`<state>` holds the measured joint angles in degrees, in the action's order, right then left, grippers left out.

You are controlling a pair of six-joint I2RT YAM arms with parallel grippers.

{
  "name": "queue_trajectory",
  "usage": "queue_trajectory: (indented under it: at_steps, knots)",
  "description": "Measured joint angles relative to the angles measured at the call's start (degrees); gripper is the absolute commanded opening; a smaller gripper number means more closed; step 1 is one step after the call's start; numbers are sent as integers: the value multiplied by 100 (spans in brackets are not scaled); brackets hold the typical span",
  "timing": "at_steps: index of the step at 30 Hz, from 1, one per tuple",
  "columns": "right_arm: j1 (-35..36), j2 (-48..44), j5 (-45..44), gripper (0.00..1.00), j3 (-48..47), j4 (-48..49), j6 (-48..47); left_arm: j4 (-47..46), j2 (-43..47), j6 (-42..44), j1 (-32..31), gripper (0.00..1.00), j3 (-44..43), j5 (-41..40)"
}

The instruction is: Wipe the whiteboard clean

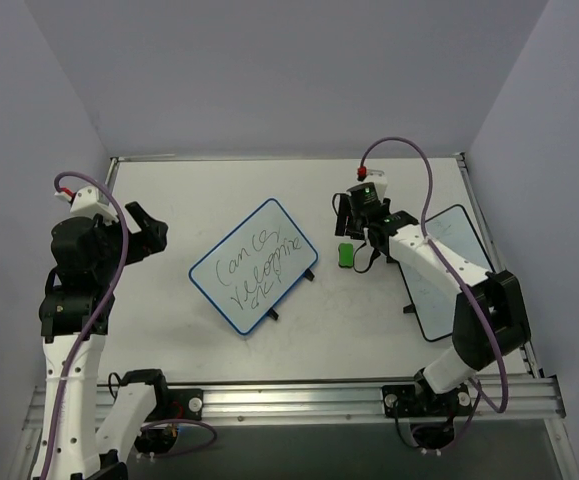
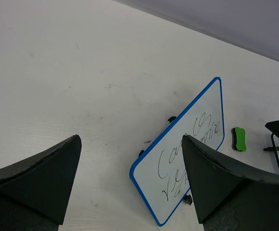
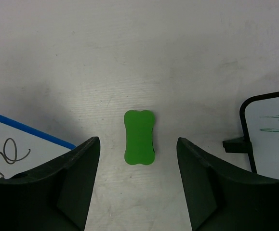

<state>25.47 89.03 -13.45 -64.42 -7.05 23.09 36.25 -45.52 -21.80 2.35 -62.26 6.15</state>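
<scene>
White table [image 1: 219, 190] bears the whiteboard [image 1: 254, 265] (handwriting intact), right gripper [image 3: 137, 142] spread over the green eraser [image 1: 345, 255]

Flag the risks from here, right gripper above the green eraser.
1. The green bone-shaped eraser lies flat between the right gripper's open jaws, untouched; a shallow close could slip off it.
2. The black-framed white board has a foot close to one finger, which might clip it.
3. The blue-framed white whiteboard stands tilted on small feet, and the left gripper is off it, open; wiping could shove it.
</scene>
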Motion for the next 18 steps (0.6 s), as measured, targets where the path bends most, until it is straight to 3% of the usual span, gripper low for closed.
queue_trajectory:
  at_steps: [18]
  knots:
    - [350,461,-129,51,737,535,83,0,15,0,0,94,15,0]
